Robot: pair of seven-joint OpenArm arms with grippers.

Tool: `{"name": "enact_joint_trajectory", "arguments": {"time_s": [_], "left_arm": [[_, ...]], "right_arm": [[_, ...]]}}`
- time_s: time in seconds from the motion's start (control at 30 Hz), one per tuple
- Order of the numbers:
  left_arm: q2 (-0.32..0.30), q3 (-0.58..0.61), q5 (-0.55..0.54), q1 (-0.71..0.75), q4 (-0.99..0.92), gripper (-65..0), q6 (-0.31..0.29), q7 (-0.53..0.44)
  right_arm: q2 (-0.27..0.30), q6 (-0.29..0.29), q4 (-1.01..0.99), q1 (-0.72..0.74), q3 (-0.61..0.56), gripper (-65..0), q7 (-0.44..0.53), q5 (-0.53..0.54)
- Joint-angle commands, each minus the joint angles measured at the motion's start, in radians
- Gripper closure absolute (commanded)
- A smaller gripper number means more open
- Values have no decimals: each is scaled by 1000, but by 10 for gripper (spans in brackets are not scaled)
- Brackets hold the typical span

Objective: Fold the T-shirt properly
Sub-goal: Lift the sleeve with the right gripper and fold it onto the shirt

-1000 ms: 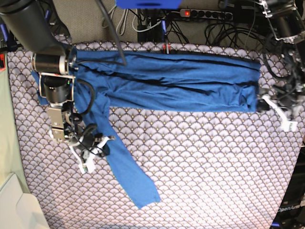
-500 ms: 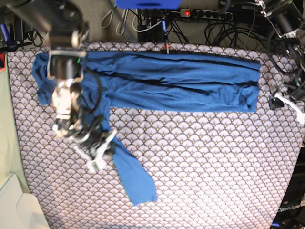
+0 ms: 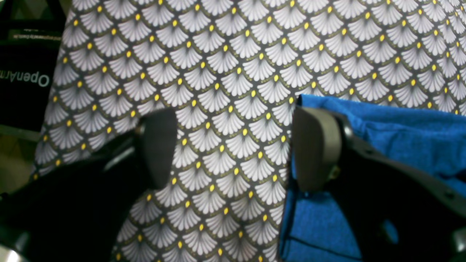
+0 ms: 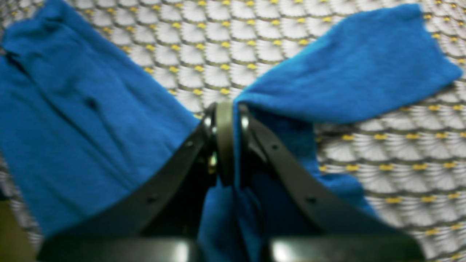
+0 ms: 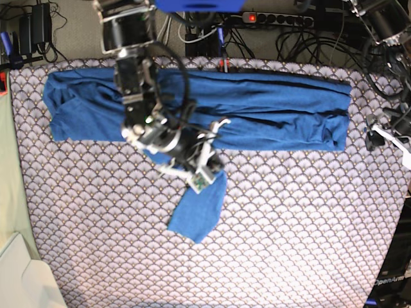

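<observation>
Pinching the loose sleeve (image 4: 349, 65) of the T-shirt (image 5: 257, 106) between my right gripper (image 4: 228, 142) pads, I hold it lifted over the tablecloth (image 5: 302, 224) so it can swing across onto the body. The shirt body lies as a long folded band along the far side of the table, and the sleeve hangs down from my grip toward the near side, its cuff end resting on the cloth. My guess is the sleeve has to land flat along that band, or the fold will bulge. My left gripper (image 3: 233, 149) waits spread wide at the right end of the band, one finger (image 3: 315, 145) just over the hem edge, holding nothing, probably ready to pin that end.
</observation>
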Motion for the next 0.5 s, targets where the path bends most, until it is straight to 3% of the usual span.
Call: {"name": "enact_joint_trajectory", "arguments": {"time_s": [0.0, 0.27, 0.47], "left_arm": [[-21, -7, -10, -6, 25, -480, 0, -18], [-29, -7, -124, 19, 25, -480, 0, -18], [-24, -5, -131, 23, 25, -480, 0, -18]], "right_arm": [[-20, 0, 18, -4, -3, -15, 19, 19], [-25, 0, 18, -100, -80, -15, 29, 19], [-25, 0, 18, -154, -101, -15, 31, 22]]}}
